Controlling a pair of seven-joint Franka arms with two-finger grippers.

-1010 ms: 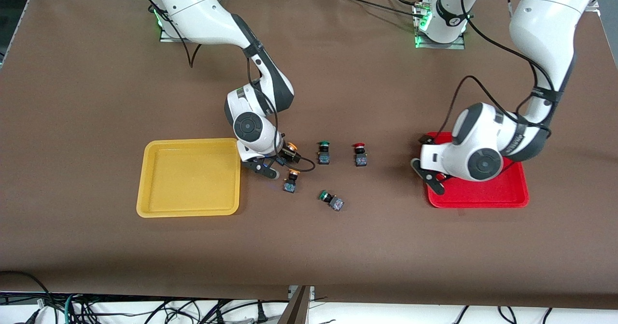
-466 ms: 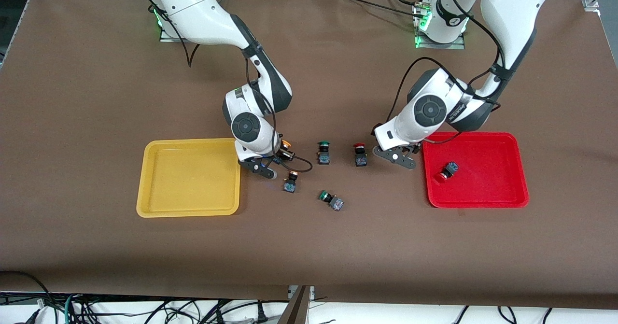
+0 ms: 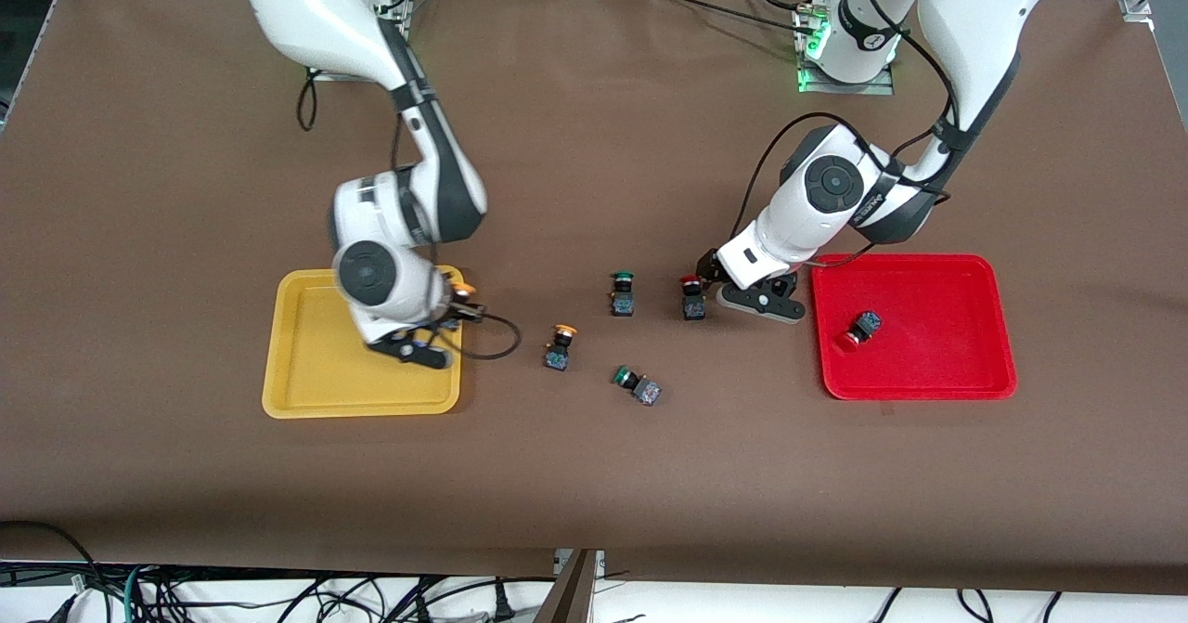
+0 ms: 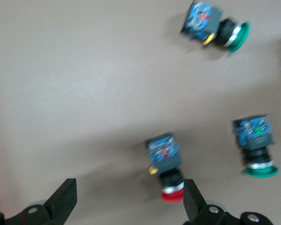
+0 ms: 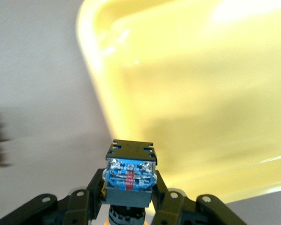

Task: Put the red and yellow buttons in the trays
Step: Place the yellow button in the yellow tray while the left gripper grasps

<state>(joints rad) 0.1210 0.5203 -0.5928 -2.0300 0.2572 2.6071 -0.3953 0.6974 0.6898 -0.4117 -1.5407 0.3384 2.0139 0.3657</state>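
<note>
My right gripper [image 3: 454,308] is shut on a yellow-capped button [image 3: 461,290] and holds it over the yellow tray's [image 3: 306,391] rim, at the side toward the table's middle. In the right wrist view the button's dark body [image 5: 130,180] sits between the fingers above the tray [image 5: 201,93]. My left gripper [image 3: 720,291] is open, well above the table near a red-capped button [image 3: 691,297]. In the left wrist view that button [image 4: 165,161] appears close to one finger [image 4: 193,202]. A second red button [image 3: 858,329] lies in the red tray [image 3: 965,382]. A second yellow button [image 3: 559,346] lies on the table.
Two green-capped buttons are on the table: one [image 3: 622,292] lying beside the red button, one [image 3: 637,385] lying on its side nearer the front camera. Both show in the left wrist view [image 4: 215,28] [image 4: 256,145]. A cable loops from the right gripper [image 3: 497,340].
My right gripper lifted a yellow button from the table and carried it over the yellow tray's rim. My left gripper left the red tray, a red button now lying there, and moved to the red button on the table.
</note>
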